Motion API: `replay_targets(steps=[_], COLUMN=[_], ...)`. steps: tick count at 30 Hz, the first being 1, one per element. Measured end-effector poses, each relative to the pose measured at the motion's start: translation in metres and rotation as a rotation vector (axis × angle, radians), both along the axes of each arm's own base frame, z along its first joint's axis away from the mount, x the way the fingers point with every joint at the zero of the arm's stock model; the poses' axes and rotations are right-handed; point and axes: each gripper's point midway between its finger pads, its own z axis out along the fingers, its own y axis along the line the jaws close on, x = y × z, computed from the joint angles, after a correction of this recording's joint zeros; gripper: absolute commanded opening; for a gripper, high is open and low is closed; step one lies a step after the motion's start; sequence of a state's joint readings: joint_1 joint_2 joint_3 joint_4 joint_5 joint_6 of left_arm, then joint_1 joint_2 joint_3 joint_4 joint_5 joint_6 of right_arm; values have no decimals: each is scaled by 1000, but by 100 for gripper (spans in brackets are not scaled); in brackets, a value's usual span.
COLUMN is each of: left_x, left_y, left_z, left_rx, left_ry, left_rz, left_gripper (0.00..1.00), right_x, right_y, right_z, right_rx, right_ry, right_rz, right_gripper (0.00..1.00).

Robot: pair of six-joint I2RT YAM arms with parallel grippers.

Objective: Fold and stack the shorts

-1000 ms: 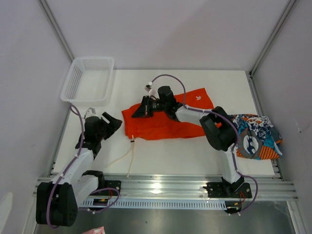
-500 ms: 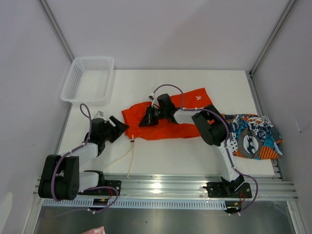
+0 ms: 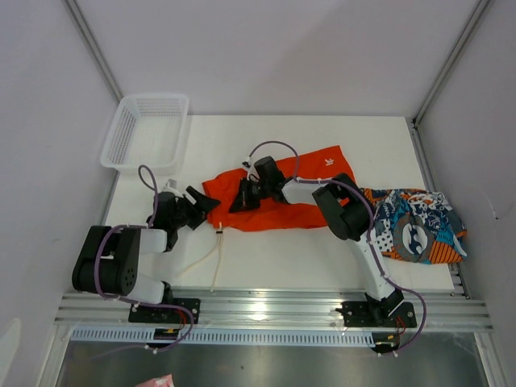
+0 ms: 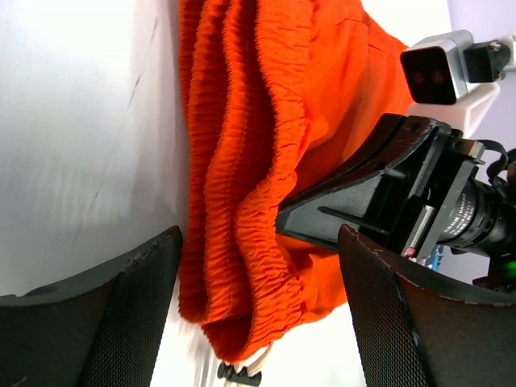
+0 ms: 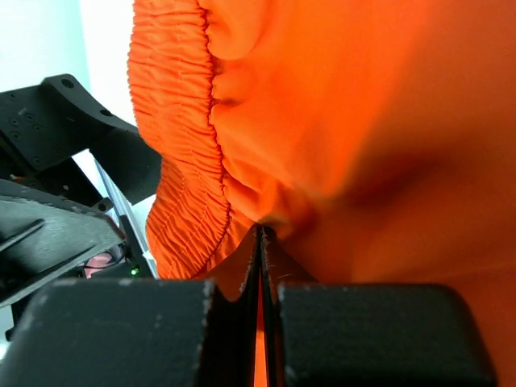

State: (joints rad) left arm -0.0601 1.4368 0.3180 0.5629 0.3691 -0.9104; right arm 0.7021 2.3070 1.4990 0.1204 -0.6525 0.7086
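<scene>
The plain orange shorts (image 3: 278, 197) lie across the middle of the table, their gathered waistband at the left end (image 4: 242, 201), with a white drawstring (image 3: 216, 258) trailing toward the near edge. My right gripper (image 3: 242, 196) is shut and empty, its tips on the orange cloth near the waistband (image 5: 260, 234). My left gripper (image 3: 203, 206) is open, its fingers (image 4: 121, 322) on either side of the waistband's corner, low on the table. The printed blue, teal, orange and white shorts (image 3: 418, 226) lie crumpled at the right edge.
A white mesh basket (image 3: 147, 133) stands at the back left corner. Grey walls close in on the left, back and right. The right arm's elbow (image 3: 347, 211) hangs over the orange shorts next to the printed pair.
My left gripper has swung right and low to the waistband's corner. My right gripper has shifted slightly right and down onto the cloth, and its elbow has moved left.
</scene>
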Motion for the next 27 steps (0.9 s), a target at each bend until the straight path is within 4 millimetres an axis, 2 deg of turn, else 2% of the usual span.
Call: replay_targets(steps=[14,22,27], left_x=[18,29,28], left_y=[-12,-18,-20], left_z=[0,-1,0], left_rx=[-29,-42,-24], left_ry=[-56,-95,-107], left_rz=[-13,1,15], left_gripper=[81,74,71], right_x=[3,4,4], right_y=[1,1,1], right_z=[-4,-4,-4], right_rx=[-39,-40,-40], right_ry=[-31,-35,-35], right_rz=[4,5,5], right_gripper=[0,0,0])
